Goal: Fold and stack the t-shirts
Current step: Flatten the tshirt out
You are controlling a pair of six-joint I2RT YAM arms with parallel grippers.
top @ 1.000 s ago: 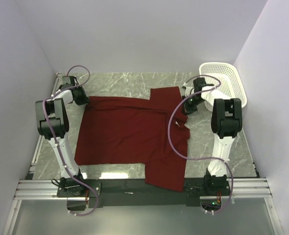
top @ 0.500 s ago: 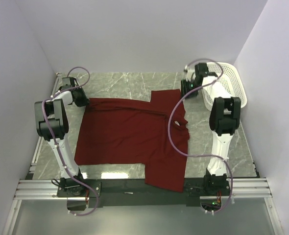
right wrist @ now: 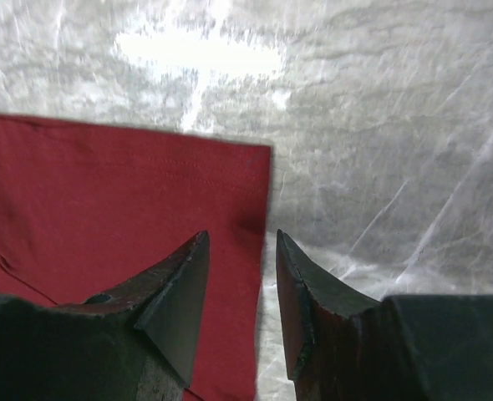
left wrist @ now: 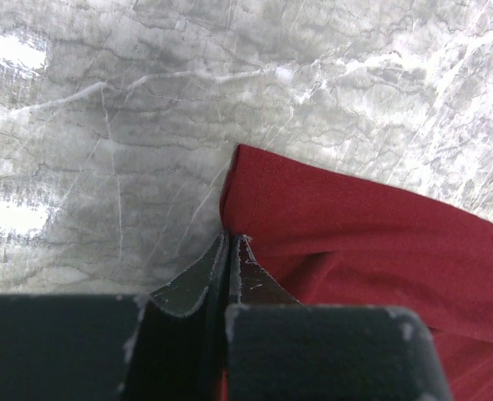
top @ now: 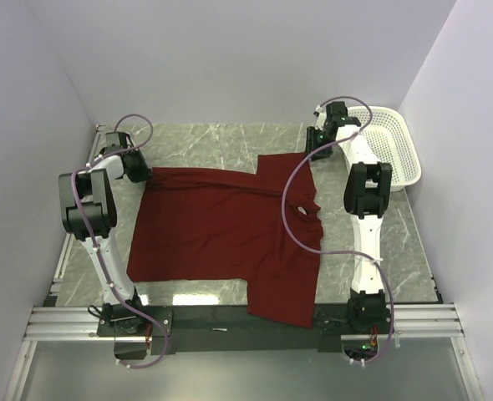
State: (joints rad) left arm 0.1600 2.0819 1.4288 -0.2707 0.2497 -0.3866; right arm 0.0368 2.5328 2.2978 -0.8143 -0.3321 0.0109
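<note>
Left gripper [left wrist: 230, 242] is clamped on the shirt [top: 221, 225] at its upper-left corner, probably to keep it taut. Right gripper [right wrist: 240, 238], jaws parted, hovers over the upper-right corner, seemingly lining up a grab.

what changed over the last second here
The right hand moved farther out, from midway along the right edge of the t-shirt to its far right corner, and now hangs open over that corner. The left hand stayed shut on the far left corner, and the t-shirt lies as before.
</note>
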